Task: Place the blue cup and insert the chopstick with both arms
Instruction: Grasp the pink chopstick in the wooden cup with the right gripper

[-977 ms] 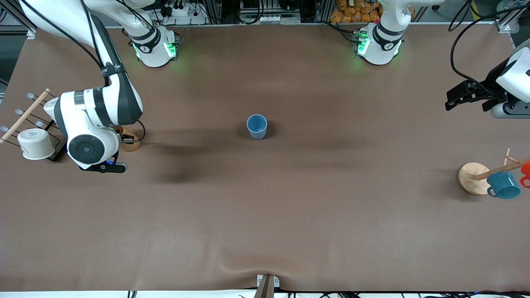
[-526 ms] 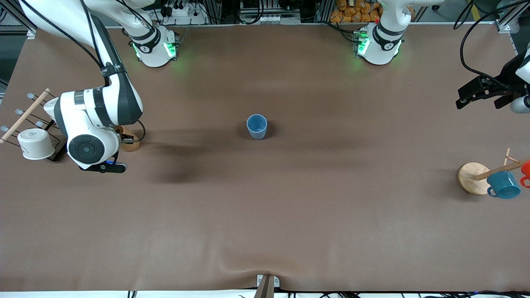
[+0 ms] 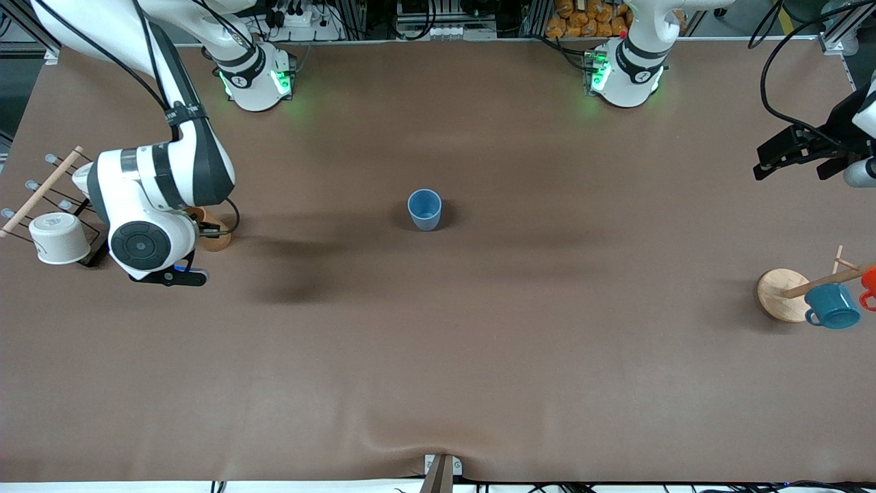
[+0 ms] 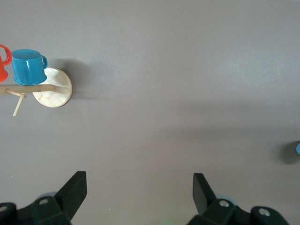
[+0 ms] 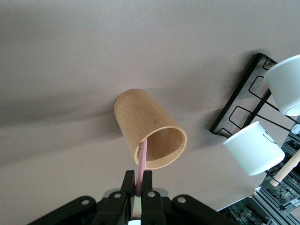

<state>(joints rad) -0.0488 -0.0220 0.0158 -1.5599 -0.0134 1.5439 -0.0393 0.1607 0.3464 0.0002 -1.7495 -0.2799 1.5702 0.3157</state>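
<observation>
From the front view, the blue cup [image 3: 425,209] stands upright and alone at mid-table, well apart from both arms. The right gripper [image 3: 205,231] is mostly hidden under its own wrist at the right arm's end of the table, low over a wooden holder [image 3: 215,235] beside a wire rack [image 3: 82,233] carrying a white cup [image 3: 59,237]. The left gripper [image 3: 787,152] hangs in the air out at the left arm's end, above the table near a wooden mug stand [image 3: 782,294] with a teal mug [image 3: 832,306]; that arm waits. In the left wrist view, the left gripper [image 4: 139,190] shows its fingers spread wide with nothing between them, only bare table below and the mug stand off to one side. In the right wrist view, the right gripper [image 5: 138,185] is pinched tight on the chopstick [image 5: 142,161], a thin pink stick whose long axis runs straight out from the fingertips into the holder's open mouth, its lower end hidden inside. So the stick probably has to come out along that same line before anything else. From this hand the blue cup lies well away toward the table's middle, and the right arm is the one that carries what goes in it.
</observation>
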